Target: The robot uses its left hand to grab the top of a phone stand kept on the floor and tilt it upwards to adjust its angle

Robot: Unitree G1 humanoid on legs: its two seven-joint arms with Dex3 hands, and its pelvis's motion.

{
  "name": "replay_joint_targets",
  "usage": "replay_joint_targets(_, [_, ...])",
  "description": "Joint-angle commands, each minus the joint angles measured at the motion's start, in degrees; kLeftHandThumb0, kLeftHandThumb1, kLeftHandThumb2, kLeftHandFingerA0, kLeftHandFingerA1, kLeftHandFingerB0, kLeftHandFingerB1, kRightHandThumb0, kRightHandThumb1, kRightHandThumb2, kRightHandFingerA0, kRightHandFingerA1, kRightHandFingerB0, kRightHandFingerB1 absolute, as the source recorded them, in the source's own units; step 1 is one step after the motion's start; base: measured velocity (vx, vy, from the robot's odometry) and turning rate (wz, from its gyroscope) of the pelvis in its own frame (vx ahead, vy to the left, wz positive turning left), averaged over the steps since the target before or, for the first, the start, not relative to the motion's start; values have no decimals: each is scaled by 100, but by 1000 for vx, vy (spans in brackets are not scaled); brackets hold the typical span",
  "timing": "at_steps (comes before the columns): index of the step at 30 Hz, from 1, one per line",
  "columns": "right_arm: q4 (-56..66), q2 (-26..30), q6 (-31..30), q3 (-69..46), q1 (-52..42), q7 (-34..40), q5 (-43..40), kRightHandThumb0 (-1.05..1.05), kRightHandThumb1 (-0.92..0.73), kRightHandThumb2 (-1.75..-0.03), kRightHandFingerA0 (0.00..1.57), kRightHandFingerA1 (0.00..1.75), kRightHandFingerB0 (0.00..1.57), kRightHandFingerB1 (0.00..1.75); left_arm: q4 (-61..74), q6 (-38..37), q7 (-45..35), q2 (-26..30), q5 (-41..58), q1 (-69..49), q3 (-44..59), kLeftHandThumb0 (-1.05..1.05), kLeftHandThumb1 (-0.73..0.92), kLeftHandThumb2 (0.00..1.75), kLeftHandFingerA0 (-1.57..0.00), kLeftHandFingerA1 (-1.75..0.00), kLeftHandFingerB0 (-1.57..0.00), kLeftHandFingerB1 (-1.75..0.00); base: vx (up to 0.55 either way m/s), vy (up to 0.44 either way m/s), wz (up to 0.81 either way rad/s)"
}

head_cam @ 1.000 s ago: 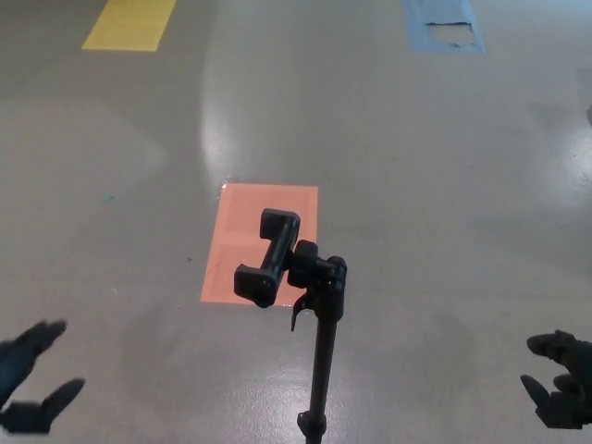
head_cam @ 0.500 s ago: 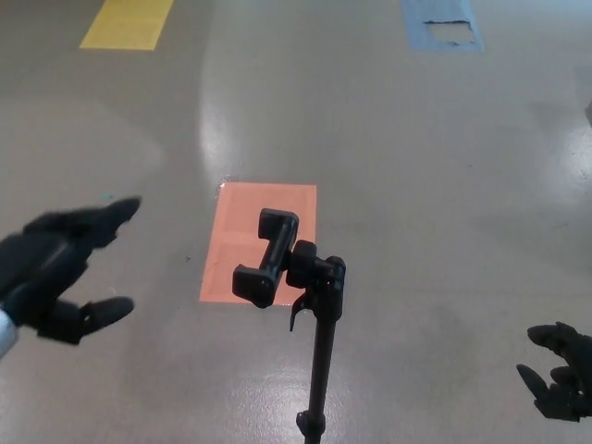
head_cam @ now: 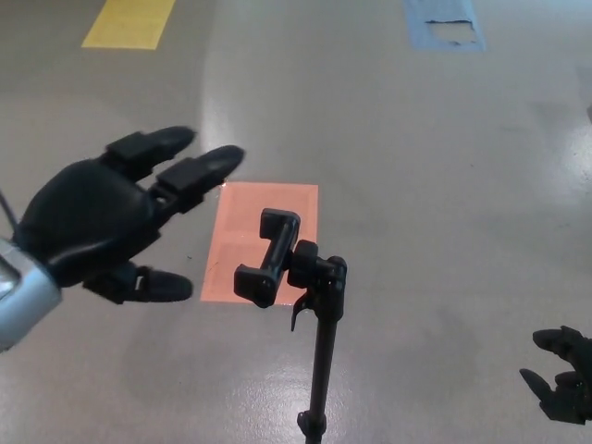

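left hand point(head_cam: 88, 227): black, thick segmented fingers point(head_cam: 199, 171) | silver-grey wrist | right hand point(head_cam: 566, 375): black

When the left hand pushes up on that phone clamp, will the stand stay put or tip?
Probably top-heavy: the phone clamp sits atop a thin pole, so a sideways push may tip it. The base is out of view. The clamp looks rigid and likely pivots at its joint. The left robot hand is open beside it.

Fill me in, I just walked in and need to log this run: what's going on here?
A humanoid robot is reaching its open left hand toward a black phone stand standing on the grey floor. The hand, fingers spread, is to the left of the stand's empty clamp and does not touch it. The right hand hangs low at the picture's edge, open and holding nothing. An orange floor marking lies behind the clamp.
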State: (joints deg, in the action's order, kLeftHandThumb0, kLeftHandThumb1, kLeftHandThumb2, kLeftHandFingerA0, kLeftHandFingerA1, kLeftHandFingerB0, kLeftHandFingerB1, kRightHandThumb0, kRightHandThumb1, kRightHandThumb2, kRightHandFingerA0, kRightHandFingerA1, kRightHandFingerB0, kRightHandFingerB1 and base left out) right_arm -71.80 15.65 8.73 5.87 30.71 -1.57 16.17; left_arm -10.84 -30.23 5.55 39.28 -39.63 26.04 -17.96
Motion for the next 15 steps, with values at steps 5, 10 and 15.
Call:
replay_joint_targets(5, [-56,93,-50,1,39,-96,-37,-60,-80,-64,22,37,18,30,313,49,-95,47,-754,370,-68,-87,57,87,-12,-12,-1,-6,0,0,0])
replay_joint_targets(10, [-67,84,-146,91,76,-105,42,-31,-55,-107,8,52,7,50,180,11,-150,-34,-741,566,-92,-83,54,88,-9,-18,0,-11,0,0,0])
replay_joint_targets(15, [-86,107,-204,156,99,-162,71,-30,-55,-107,9,52,7,50,5,-24,-172,-70,-789,709,-133,-86,57,91,-10,-20,0,-10,0,0,0])
